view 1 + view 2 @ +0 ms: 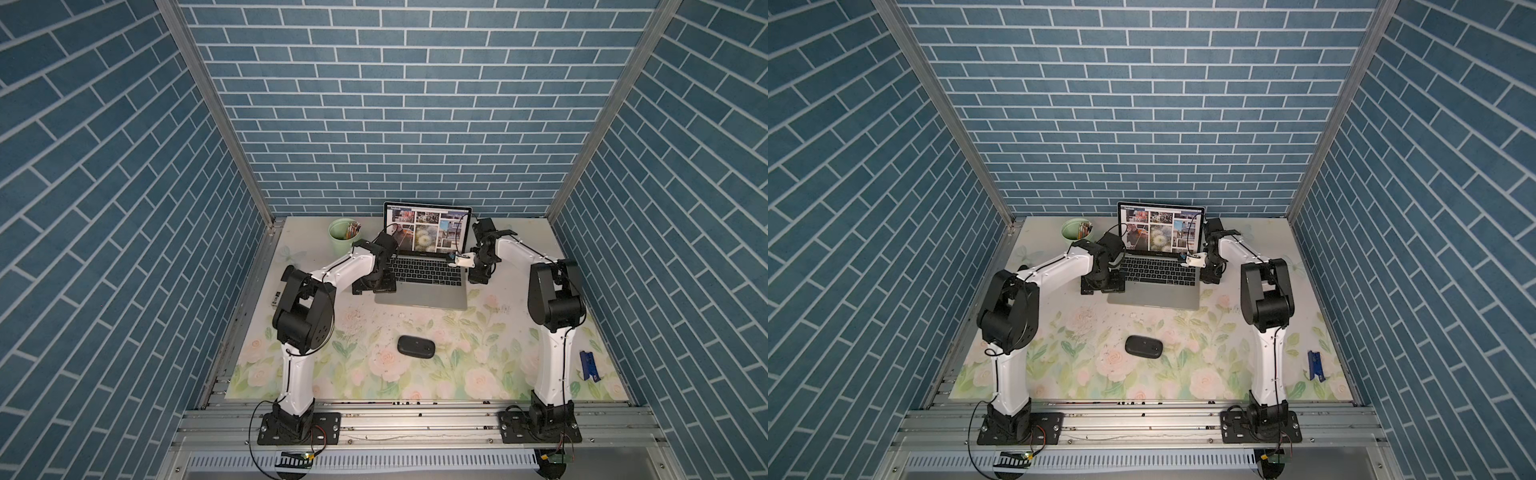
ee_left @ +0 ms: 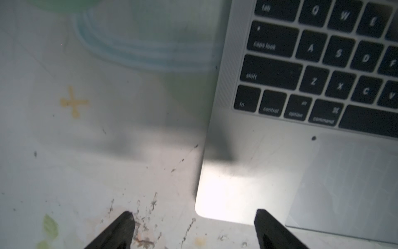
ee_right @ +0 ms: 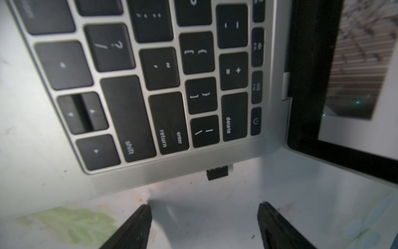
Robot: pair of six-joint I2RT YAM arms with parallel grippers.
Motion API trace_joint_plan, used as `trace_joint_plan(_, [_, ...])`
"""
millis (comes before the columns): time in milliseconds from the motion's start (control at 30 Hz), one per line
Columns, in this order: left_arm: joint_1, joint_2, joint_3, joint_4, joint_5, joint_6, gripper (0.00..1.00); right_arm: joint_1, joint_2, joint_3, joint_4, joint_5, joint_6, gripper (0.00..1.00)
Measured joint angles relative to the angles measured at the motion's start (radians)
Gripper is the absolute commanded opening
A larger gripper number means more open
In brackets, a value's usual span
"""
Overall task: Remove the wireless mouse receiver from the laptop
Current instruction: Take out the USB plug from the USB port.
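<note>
The silver-grey laptop [image 1: 419, 295] [image 1: 1152, 297] stands open at the back of the table in both top views, its screen showing a photo collage. The wireless mouse receiver [image 3: 217, 171], a tiny black stub, sticks out of the laptop's [image 3: 193, 166] right side near the delete key. My right gripper [image 3: 204, 208] is open, a short way off the stub and facing it, with nothing between its fingers. My left gripper [image 2: 195, 213] is open too, straddling the front left corner of the laptop [image 2: 247, 189] above the mat. In a top view the right gripper [image 1: 478, 276] sits beside the laptop's right edge.
A flat black oval mouse [image 1: 416, 345] lies on the floral mat in front of the laptop. A green cup of pencils [image 1: 343, 241] stands at the back left. A blue object [image 1: 589, 365] lies near the right wall. Brick-patterned walls close in three sides.
</note>
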Motion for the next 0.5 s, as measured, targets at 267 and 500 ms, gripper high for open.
trace_joint_plan(267, [0.003,0.089,0.048,-0.026,-0.018,0.062,0.88,0.004,-0.019,-0.035,0.037,0.004,-0.021,0.79])
trace_joint_plan(500, [0.014,0.098,0.058,-0.026,0.003,0.09,0.86,0.01,-0.023,-0.045,0.05,0.011,-0.04,0.77])
